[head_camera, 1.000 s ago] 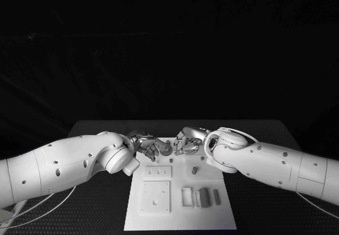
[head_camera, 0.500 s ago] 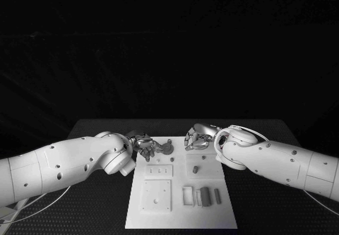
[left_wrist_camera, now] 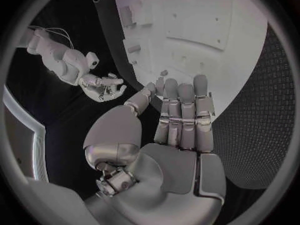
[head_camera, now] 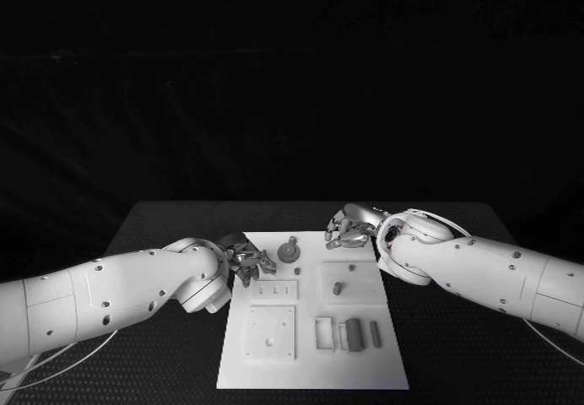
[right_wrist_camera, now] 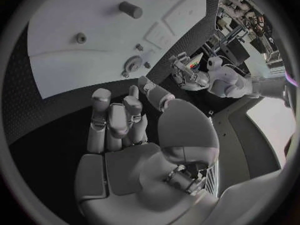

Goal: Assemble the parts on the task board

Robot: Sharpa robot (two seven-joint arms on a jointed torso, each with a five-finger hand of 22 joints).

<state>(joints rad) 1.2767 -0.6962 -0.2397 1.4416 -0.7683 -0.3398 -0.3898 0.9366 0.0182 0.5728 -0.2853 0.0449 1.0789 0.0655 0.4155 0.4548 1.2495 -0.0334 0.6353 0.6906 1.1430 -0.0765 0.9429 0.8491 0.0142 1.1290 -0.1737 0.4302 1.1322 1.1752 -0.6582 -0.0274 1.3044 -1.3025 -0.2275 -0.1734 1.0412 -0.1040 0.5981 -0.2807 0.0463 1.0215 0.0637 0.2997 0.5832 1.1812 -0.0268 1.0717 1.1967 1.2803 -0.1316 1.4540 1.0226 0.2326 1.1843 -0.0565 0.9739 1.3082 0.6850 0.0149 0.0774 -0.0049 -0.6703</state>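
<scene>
I've pulled both hands apart from their meeting over the task board [head_camera: 310, 375]: left hand [head_camera: 247, 260] at the board's 10 o'clock edge, right hand [head_camera: 348, 229] at 1, both empty, fingers loosely spread. The round part [head_camera: 289, 252] now sits free at the board's 12. Release done, I judge.

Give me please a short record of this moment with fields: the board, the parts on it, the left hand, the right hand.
board: white task board in the middle of the black table
round part: disc-shaped piece near the board's far edge, between the two hands, touched by neither
peg: short cylinder standing on a raised square plate
bars: grey bars lying side by side near the board's right edge
left hand: over the board's left edge, fingers apart, holding nothing
right hand: at the board's far right corner, holding nothing
</scene>
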